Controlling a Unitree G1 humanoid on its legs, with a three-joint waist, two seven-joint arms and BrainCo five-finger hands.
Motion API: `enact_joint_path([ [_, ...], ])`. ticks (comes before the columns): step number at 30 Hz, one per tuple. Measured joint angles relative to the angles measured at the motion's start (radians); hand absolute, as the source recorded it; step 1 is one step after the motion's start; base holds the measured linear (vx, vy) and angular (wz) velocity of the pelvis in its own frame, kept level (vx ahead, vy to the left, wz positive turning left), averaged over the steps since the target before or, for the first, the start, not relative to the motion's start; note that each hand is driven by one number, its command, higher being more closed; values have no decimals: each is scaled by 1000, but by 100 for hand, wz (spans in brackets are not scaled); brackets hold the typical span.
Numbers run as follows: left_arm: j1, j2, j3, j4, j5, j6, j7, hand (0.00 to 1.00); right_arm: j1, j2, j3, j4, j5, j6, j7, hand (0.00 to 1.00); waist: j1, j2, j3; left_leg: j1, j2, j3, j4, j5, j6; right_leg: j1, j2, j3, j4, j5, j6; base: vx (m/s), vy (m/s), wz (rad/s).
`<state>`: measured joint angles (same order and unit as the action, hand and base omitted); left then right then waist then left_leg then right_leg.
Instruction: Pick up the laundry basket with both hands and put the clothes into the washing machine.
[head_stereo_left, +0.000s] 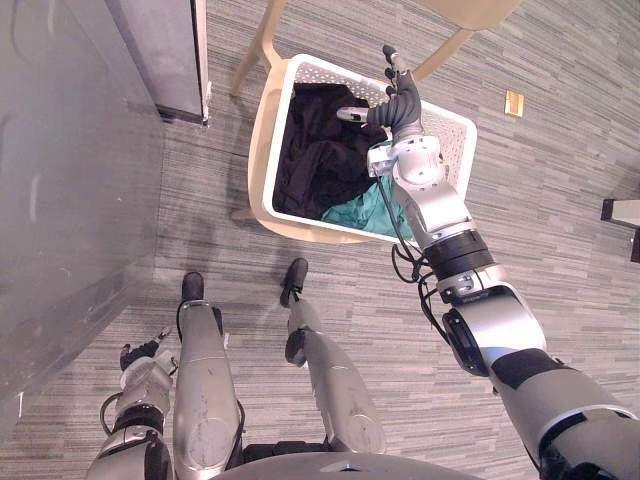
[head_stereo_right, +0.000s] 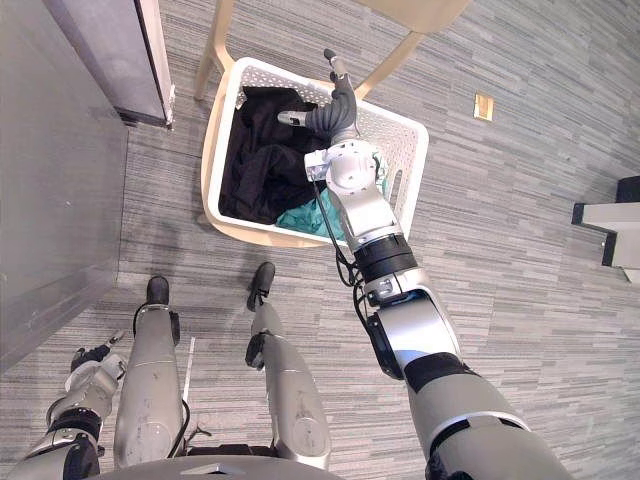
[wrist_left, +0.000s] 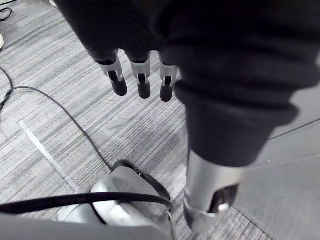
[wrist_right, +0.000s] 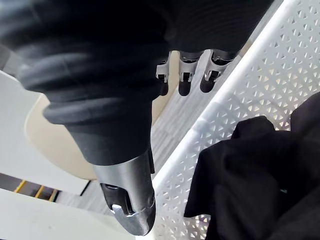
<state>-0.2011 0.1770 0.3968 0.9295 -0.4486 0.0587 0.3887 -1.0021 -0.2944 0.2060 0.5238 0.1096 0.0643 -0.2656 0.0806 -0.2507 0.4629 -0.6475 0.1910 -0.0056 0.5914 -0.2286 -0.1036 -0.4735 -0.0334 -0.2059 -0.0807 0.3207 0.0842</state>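
Floor (head_stereo_left: 560, 180): grey striped carpet under everything in the scene.
Grey panel (head_stereo_left: 70, 200): large plain surface along the robot's left; what it belongs to cannot be told.
Dark cabinet (head_stereo_left: 165, 50): upright grey unit with a pale edge, beyond the panel and just left of the chair.
Chair (head_stereo_left: 257, 140): beige, standing ahead of the robot. Its seat edge shows round the left and near sides of the basket, and its legs splay out on the far side.
Laundry basket (head_stereo_left: 450, 135): white, perforated walls, resting on the chair seat and tilted a little. Neither robot hand holds it.
Black clothes (head_stereo_left: 315, 150): heaped inside the basket, filling its left and middle part.
Teal garment (head_stereo_left: 375, 215): inside the basket at its near right corner, beside and partly under the black clothes.
Right robot hand (head_stereo_left: 400, 105): reached out over the basket's far rim, fingers (wrist_right: 182, 82) straight and spread apart, pointing past the rim toward the chair and floor. Its thumb hangs above the black clothes. It grips nothing; contact with the rim cannot be told.
Left robot hand (head_stereo_left: 140, 355): low at the robot's left side, well apart from the basket, fingers (wrist_left: 142, 85) loosely extended over the carpet, holding nothing.
Floor plate (head_stereo_left: 514, 102): small brass-coloured square set in the carpet, right of the basket.
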Motion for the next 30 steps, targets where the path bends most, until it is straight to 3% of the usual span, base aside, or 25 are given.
enact_joint_path([
  [4,2,0,-1,-11,0,0,0,0,-4,0,21,55,0,3,1,0,-1,0,0,-28,0,-15,1,8,-7,-19,4,-6,0,-26,32,-50,-23,4],
  [30,9,-5,14,-13,0,6,19,0,-59,31,68,198,-77,10,3,0,-6,-1,0,-133,-1,-46,72,-24,7,-71,9,-29,0,-11,13,-13,15,1],
])
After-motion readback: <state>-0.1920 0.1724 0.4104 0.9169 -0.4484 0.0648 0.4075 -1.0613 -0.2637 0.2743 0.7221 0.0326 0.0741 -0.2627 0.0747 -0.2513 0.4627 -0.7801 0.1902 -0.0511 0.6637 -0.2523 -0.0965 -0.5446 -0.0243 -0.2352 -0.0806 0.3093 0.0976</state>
